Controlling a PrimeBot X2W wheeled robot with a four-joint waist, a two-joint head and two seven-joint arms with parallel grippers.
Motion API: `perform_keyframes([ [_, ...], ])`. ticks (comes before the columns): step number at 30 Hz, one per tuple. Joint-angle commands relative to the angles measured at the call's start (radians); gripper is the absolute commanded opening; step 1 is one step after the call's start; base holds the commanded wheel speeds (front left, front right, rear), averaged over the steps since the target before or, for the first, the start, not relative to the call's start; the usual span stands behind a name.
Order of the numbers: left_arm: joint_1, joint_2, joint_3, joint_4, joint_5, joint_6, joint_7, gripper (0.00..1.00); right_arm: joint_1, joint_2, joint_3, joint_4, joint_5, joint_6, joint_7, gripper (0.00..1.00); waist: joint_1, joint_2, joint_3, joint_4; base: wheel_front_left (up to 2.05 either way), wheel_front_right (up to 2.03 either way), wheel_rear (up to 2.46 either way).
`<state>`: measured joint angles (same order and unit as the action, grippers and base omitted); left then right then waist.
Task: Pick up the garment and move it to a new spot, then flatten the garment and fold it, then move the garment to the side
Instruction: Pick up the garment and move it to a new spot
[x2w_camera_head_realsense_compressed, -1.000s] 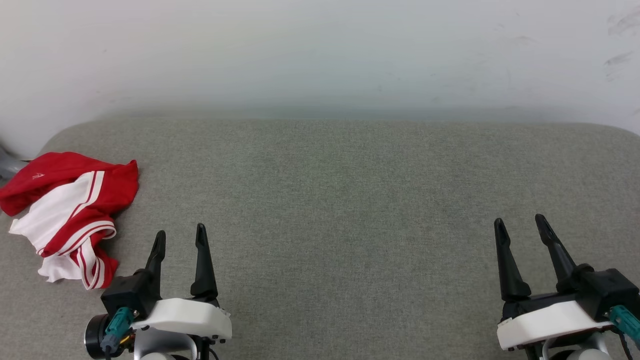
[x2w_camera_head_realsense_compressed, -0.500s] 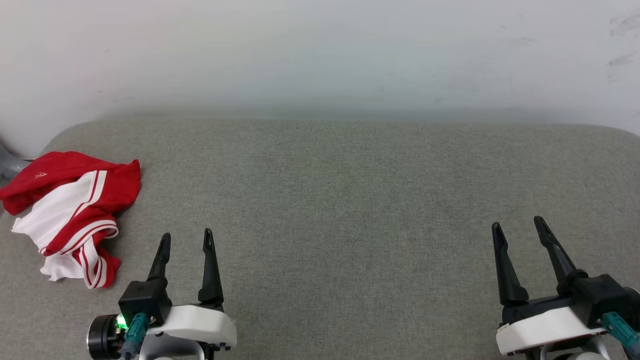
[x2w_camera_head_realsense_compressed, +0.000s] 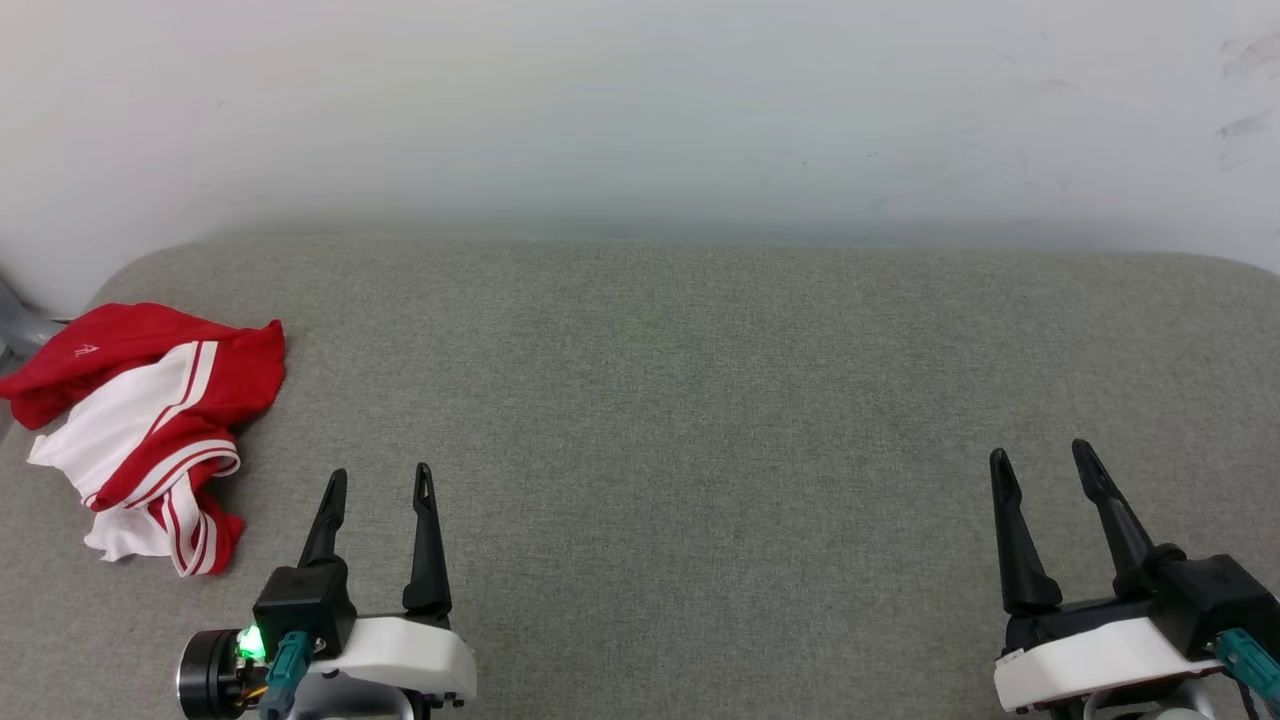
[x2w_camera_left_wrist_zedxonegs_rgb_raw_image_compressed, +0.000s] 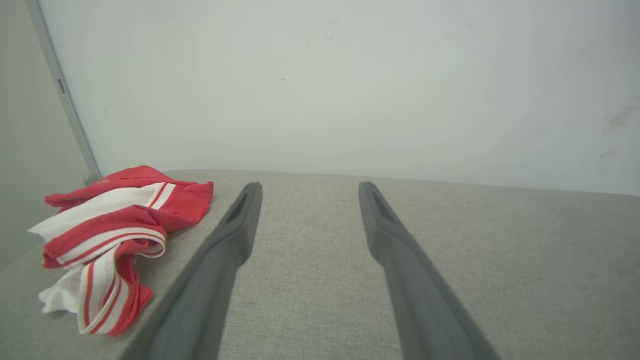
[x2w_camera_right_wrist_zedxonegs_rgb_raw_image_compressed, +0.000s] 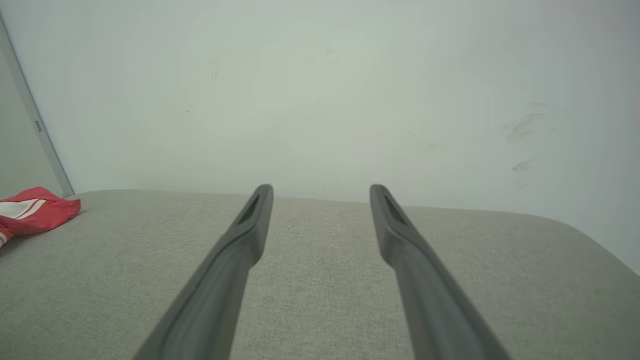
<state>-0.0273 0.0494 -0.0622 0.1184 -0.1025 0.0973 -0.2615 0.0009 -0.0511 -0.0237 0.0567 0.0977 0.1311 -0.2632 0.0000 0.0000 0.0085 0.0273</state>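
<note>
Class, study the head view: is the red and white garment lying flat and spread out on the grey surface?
No, the garment lies crumpled in a heap at the left end of the grey surface.

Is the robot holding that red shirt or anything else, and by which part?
Nothing is held. The left gripper and right gripper stand open and empty; the garment lies crumpled apart from both.

One garment (x2w_camera_head_realsense_compressed: 140, 420) lies at nine o'clock; two grippers, left gripper (x2w_camera_head_realsense_compressed: 380, 472) at seven, right gripper (x2w_camera_head_realsense_compressed: 1039, 450) at four; one grey cushion (x2w_camera_head_realsense_compressed: 700, 400).
</note>
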Motion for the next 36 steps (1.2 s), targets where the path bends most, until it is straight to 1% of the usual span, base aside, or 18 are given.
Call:
perform_keyframes([
  [1,0.005,0.002,0.000,0.000,-0.003,0.001,-0.006,1.00,0.003,0.001,0.000,0.003,0.015,-0.001,-0.002,1.00,0.0000,0.0000,0.000,0.000,0.00,0.00,0.00],
  [23,0.000,0.002,0.003,0.013,-0.011,-0.005,-0.006,1.00,0.002,0.002,-0.008,0.027,0.060,-0.001,-0.002,1.00,0.0000,0.0000,0.000,0.012,0.00,0.00,0.00],
  [27,-0.004,0.002,0.004,0.015,-0.014,-0.006,-0.005,1.00,0.004,0.002,-0.006,0.027,0.061,-0.001,-0.002,1.00,0.0000,0.0000,0.002,0.029,0.00,0.00,0.00],
  [36,-0.002,0.002,0.016,0.017,-0.018,-0.005,-0.004,1.00,0.014,0.002,0.002,0.024,0.062,-0.001,-0.002,1.00,0.0000,0.0000,0.000,0.106,0.00,0.00,0.00],
])
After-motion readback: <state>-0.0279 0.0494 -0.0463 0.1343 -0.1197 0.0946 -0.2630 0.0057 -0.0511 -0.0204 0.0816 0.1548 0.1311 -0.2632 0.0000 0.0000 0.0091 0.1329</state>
